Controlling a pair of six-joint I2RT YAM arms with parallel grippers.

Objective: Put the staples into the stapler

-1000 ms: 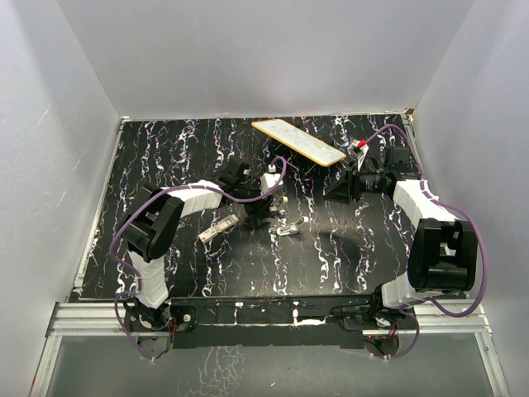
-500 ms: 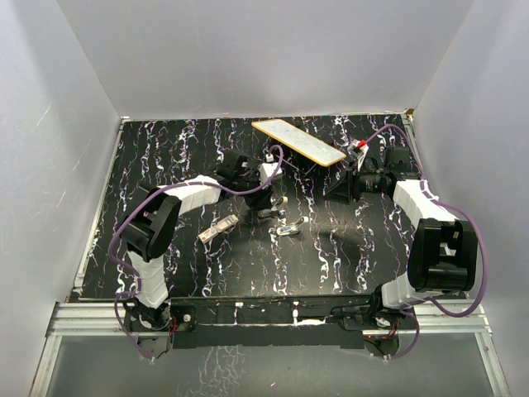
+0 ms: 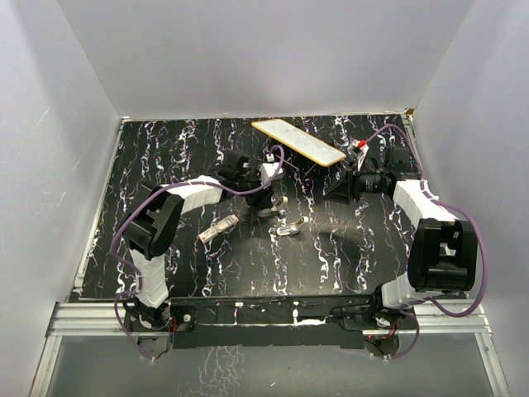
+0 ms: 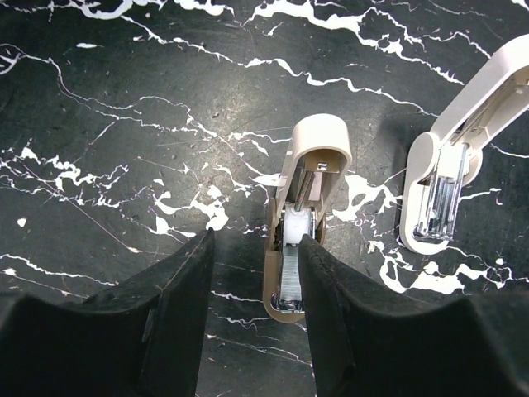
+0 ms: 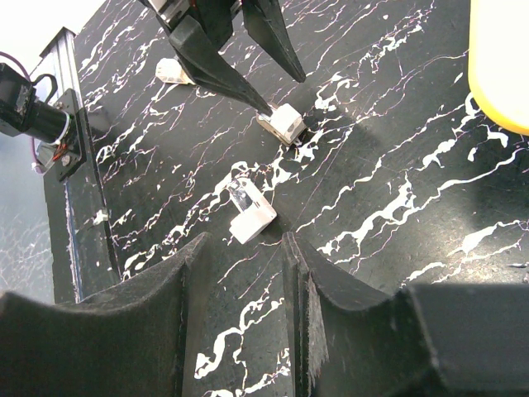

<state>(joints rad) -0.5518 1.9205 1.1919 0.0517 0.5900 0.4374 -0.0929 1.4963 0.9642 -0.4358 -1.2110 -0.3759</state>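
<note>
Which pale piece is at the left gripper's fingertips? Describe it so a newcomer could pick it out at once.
On the black marbled table, find the left gripper near the middle. The beige piece lies lengthwise at its fingertips, rounded end away. Like the spread-open stapler beside it, it stands open, its raised top showing a narrow metal channel.

Overhead view, two downward wrist close-ups

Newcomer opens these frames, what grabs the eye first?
The left arm hovers mid-table, jaws open, over a beige stapler with its staple channel exposed. Beside it lies a white stapler, spread open. At the back, a yellow-edged board stands out against the black marbled table.
</note>
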